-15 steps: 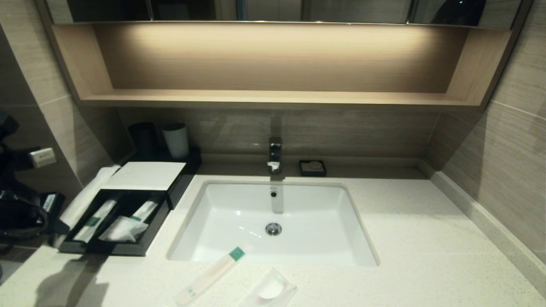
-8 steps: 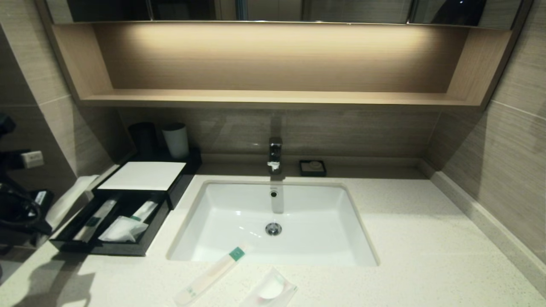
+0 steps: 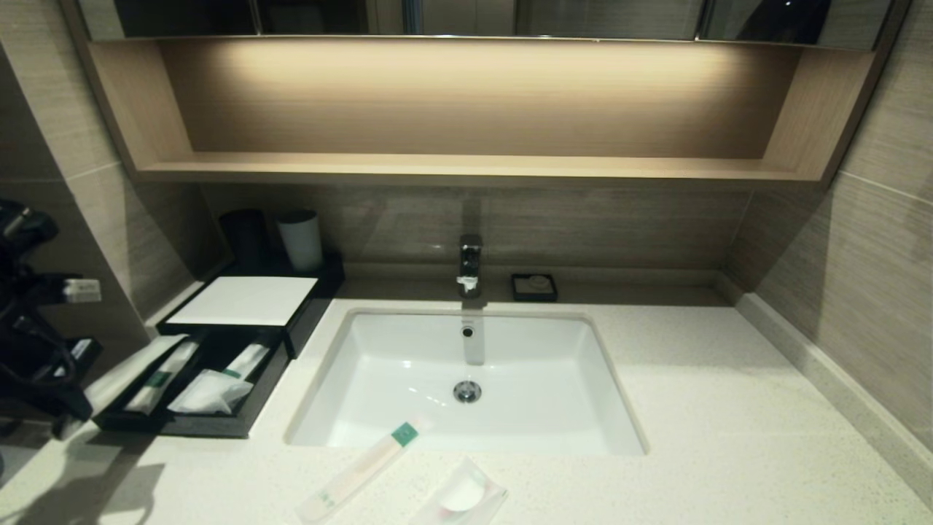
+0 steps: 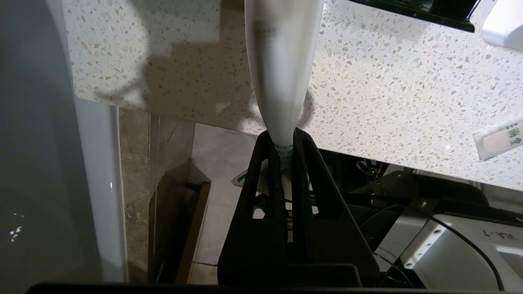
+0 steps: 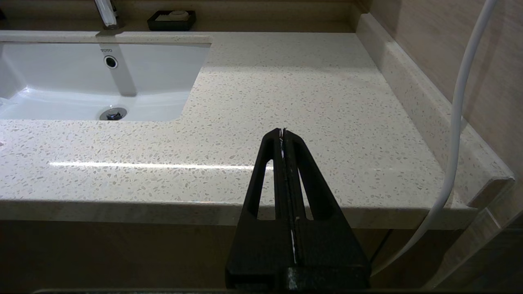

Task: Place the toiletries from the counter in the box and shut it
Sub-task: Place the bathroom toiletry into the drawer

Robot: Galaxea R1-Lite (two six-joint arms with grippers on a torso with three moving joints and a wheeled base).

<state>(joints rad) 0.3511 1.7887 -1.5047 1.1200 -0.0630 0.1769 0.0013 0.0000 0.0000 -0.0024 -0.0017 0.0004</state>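
The left gripper hangs at the counter's left edge, just left of the box, its fingers pinched tight on the end of a long whitish sleeve. The sleeve slants from the gripper toward the box's open drawer and reaches its left rim. Two packets and a crumpled sachet lie in the drawer. Right of the box is the sink. A packet with a green end lies on the counter at the sink's front rim, and a square sachet with a white disc sits just right of that packet. The right gripper is parked above the counter's front edge, right of the sink, fingers pressed together on nothing.
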